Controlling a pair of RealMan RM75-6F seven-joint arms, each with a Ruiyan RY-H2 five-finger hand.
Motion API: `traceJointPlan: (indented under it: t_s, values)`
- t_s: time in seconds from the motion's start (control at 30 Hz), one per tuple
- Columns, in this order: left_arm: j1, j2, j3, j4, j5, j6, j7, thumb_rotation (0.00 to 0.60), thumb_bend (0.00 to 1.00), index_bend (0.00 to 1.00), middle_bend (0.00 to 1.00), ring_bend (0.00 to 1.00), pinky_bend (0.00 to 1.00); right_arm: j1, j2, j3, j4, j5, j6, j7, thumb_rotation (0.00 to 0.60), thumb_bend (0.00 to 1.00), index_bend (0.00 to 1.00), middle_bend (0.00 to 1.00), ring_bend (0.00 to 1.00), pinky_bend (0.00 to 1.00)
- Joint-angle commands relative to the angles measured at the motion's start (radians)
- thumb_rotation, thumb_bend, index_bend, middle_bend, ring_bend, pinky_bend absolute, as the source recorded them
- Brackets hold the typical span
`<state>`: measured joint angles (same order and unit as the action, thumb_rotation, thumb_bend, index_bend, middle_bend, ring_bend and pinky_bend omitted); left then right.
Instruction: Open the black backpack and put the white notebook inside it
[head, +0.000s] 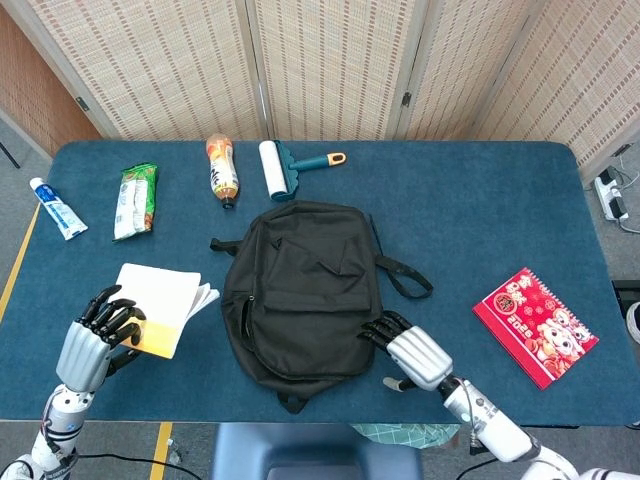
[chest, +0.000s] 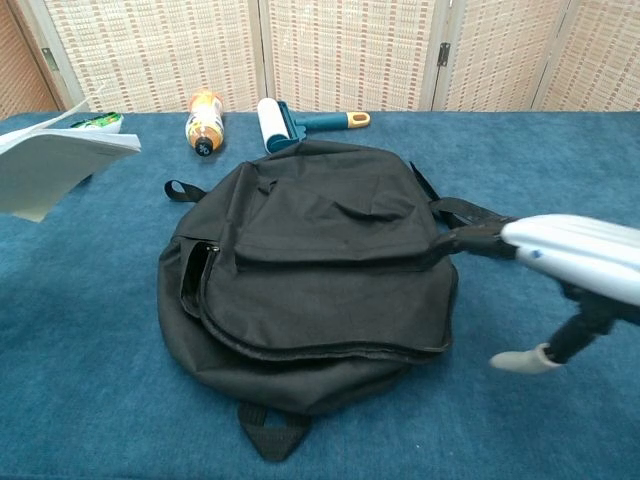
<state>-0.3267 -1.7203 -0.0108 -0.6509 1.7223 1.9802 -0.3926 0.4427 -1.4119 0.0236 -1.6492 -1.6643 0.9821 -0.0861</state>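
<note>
The black backpack (head: 300, 290) lies flat in the middle of the blue table (head: 470, 200), zip open at the left side; it fills the centre of the chest view (chest: 310, 270). My left hand (head: 95, 335) holds the white notebook (head: 160, 305) by its yellow corner, lifted off the table at the front left, its pages fanning. The chest view shows only the notebook (chest: 50, 170) at the left edge. My right hand (head: 410, 350) hovers at the backpack's right lower side, fingers extended toward it and holding nothing; in the chest view this hand (chest: 560, 265) reaches over the bag's right edge.
A red calendar booklet (head: 535, 325) lies at the right. Along the far side are a toothpaste tube (head: 58, 208), a green snack bag (head: 135, 200), an orange bottle (head: 222, 168) and a lint roller (head: 290, 168). The bag's strap (head: 400, 275) trails to the right.
</note>
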Motion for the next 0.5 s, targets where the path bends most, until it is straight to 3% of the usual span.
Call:
traceJointPlan:
  t_s: [0.03, 0.3, 0.5]
  values:
    - [-0.003, 0.013, 0.007, -0.019, 0.012, -0.002, 0.024, 0.6, 0.46, 0.77, 0.56, 0.41, 0.26, 0.038, -0.065, 0.015, 0.041, 0.032, -0.044, -0.018, 0.6, 0.23, 0.22, 0.19, 0.16, 0.08]
    - [-0.003, 0.025, 0.004, -0.044, 0.013, -0.012, 0.037, 0.6, 0.46, 0.76, 0.56, 0.41, 0.26, 0.088, -0.158, 0.027, 0.118, 0.07, -0.075, -0.037, 0.6, 0.23, 0.22, 0.19, 0.16, 0.08]
    - [-0.002, 0.027, 0.001, -0.05, 0.012, -0.014, 0.037, 0.6, 0.46, 0.77, 0.56, 0.41, 0.26, 0.106, -0.151, 0.041, 0.115, 0.101, -0.068, -0.041, 0.6, 0.23, 0.22, 0.19, 0.16, 0.08]
